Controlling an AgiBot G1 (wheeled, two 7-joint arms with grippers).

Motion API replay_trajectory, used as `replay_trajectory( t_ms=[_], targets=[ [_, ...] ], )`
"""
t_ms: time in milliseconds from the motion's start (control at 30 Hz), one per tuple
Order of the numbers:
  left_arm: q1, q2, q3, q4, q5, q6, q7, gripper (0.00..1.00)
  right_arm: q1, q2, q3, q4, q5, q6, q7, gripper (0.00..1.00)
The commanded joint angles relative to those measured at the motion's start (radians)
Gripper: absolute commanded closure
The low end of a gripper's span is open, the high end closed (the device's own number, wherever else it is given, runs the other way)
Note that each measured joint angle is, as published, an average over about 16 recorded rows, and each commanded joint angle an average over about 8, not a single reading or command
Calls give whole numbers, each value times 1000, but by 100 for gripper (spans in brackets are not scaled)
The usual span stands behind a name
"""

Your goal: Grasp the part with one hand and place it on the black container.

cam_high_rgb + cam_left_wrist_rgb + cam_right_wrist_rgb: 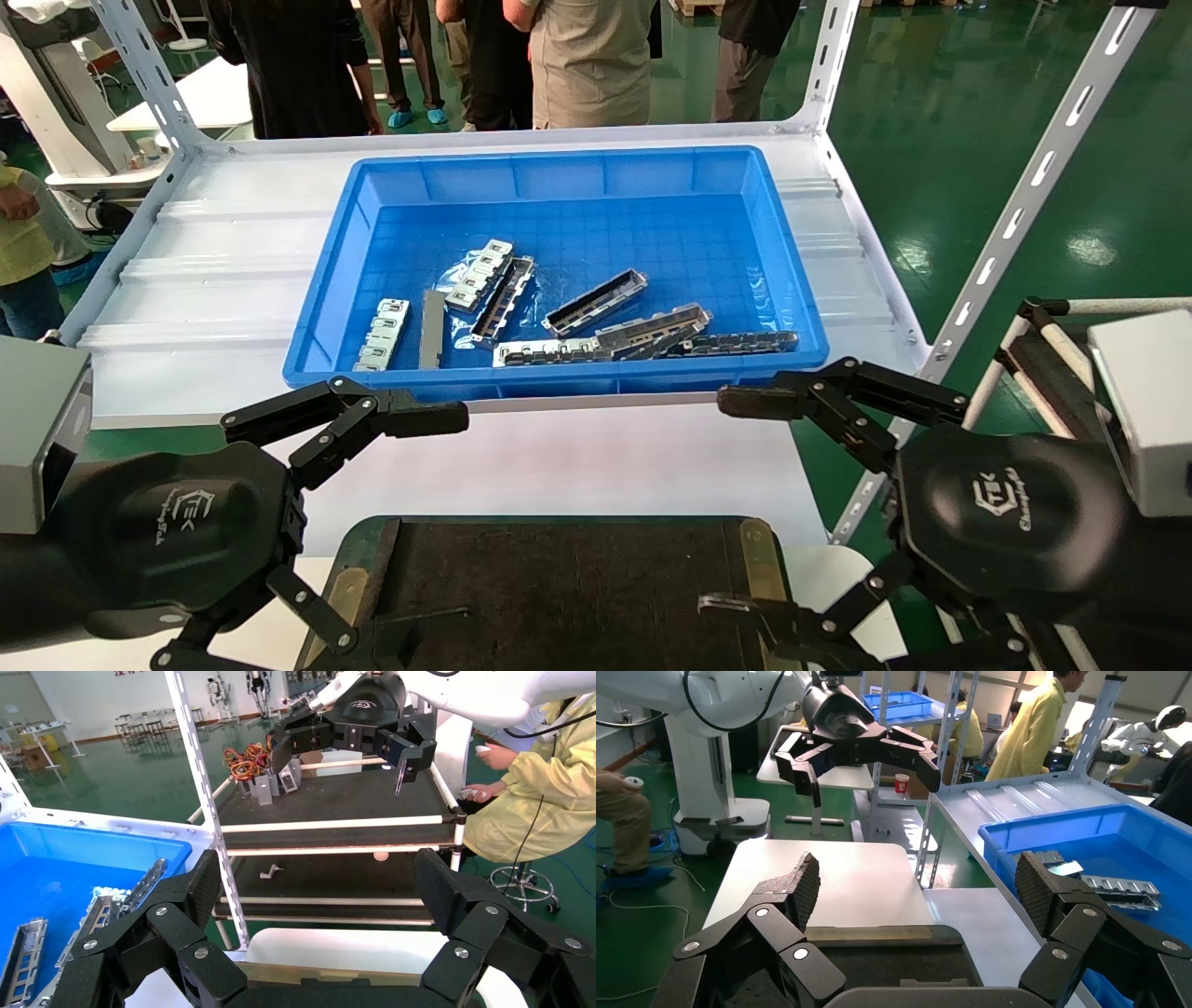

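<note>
Several silver-grey metal parts lie in the blue bin (577, 177). One slim channel-shaped rail (596, 303) lies near its middle; others show in the left wrist view (144, 881) and the right wrist view (1119, 885). The black container (559, 578) sits at the near edge between my arms, with brass plates at its sides; it also shows in the right wrist view (891, 959). My left gripper (400, 531) (320, 885) is open and empty above the container's left side. My right gripper (726, 503) (916, 885) is open and empty above its right side. Neither touches a part.
The bin stands on a white shelf (205, 280) with slotted metal uprights (1015, 205) at its corners. A white table surface (577, 466) lies between shelf and container. People stand behind the shelf (587, 56). A rack with dark shelves (337, 797) stands to my right.
</note>
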Motion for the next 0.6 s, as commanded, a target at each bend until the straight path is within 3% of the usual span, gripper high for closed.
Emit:
replay_trajectory(
  t_ms=[33,600],
  targets=[
    [0,0,0,0,0,0,0,0,0,0,0,0,0,0,0,0],
    [-11,19,11,2,12,-4,0,0,0,0,0,0,0,0,0,0]
  ],
)
